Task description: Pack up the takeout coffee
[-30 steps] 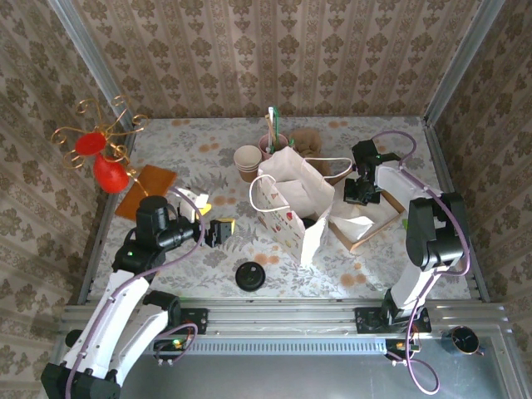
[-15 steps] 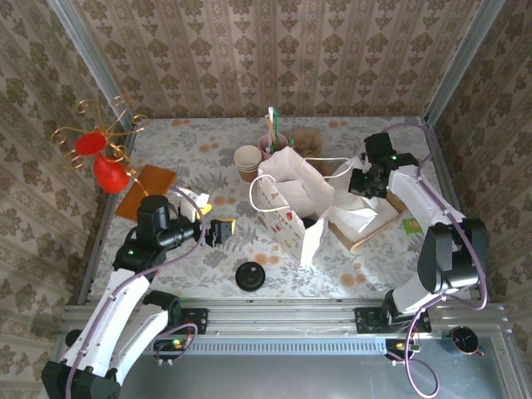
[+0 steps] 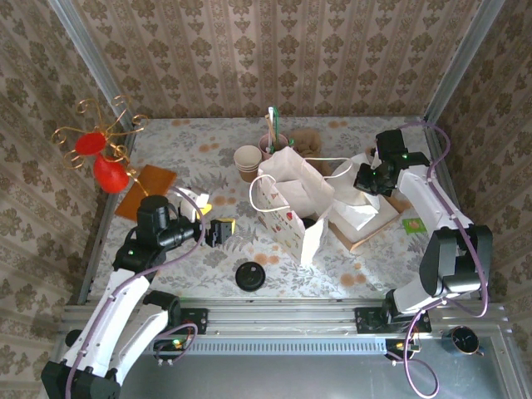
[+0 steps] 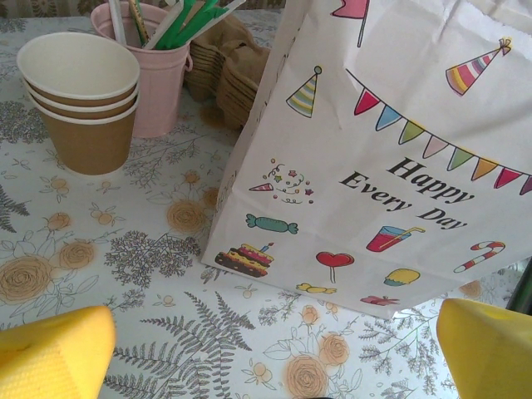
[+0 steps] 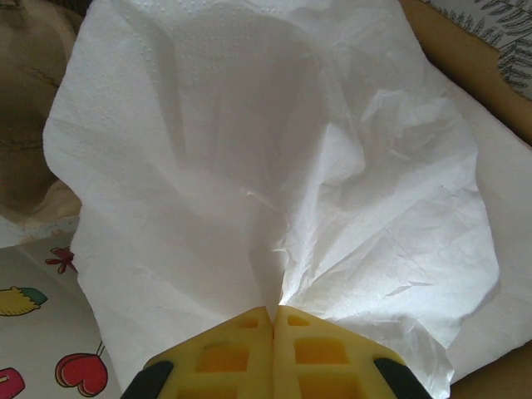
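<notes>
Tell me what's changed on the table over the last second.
The right end effector, shut on a white napkin, moved upward. Nothing was grabbed or released. The left end effector stayed open and still; the bag, cup stack and loose black lid did not move.

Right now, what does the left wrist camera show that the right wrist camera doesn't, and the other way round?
Left wrist view, of the two: a stack of lidless beige cups, a pink pot of utensils, and the left gripper open wide. Right wrist view, of the two: the right gripper shut on a white napkin, with brown cardboard behind it. Shared: the printed white paper bag and the floral tablecloth.
</notes>
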{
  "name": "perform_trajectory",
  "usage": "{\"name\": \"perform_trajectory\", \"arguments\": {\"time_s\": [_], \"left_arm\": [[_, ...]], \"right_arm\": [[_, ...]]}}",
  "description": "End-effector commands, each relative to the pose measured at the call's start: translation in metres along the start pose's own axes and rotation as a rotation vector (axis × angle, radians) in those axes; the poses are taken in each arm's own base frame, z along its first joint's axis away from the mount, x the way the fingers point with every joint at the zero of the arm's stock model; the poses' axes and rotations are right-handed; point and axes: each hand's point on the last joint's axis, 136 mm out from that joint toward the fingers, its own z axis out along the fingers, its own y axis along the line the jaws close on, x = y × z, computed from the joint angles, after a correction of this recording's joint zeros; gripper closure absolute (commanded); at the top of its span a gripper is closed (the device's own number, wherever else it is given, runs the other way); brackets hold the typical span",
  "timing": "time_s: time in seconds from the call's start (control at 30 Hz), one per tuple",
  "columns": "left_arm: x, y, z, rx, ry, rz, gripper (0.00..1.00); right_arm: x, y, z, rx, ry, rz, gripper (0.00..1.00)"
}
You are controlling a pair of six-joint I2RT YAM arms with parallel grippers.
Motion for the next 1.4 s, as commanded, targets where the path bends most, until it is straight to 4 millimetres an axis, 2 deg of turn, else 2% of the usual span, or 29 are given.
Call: {"name": "perform_trajectory", "arguments": {"time_s": [0.0,0.17,0.33,0.5,0.77,0.97,1.13,1.37], "left_arm": [[0.000,-0.005,0.000,0.023,-0.002,0.000,0.00],[-0.001,-0.006,-0.002,0.024,-0.008,0.005,0.00],[-0.002,-0.007,-0.002,0.028,-0.015,0.007,0.00],[-0.008,-0.008,-0.006,0.024,-0.036,0.017,0.00],[-0.017,-0.012,-0.012,0.032,-0.070,0.013,0.00],[-0.031,-0.016,-0.022,0.033,-0.138,0.025,0.00],[-0.052,-0.028,-0.035,0.081,-0.206,-0.002,0.00],[-0.063,-0.037,-0.042,0.110,-0.219,-0.038,0.00]], "right_arm": [[-0.001,0.001,-0.004,-0.042,-0.002,0.062,0.99],[-0.014,0.000,-0.027,-0.077,-0.109,0.100,1.00],[-0.029,0.004,-0.078,-0.130,-0.316,0.102,1.00],[-0.038,0.013,-0.117,-0.194,-0.410,0.092,1.00],[-0.044,0.017,-0.154,-0.222,-0.477,0.104,1.00],[-0.047,0.011,-0.165,-0.183,-0.507,0.101,1.00],[-0.045,0.003,-0.161,-0.149,-0.495,0.102,1.00],[-0.043,-0.015,-0.156,-0.078,-0.499,0.117,1.00]]}}
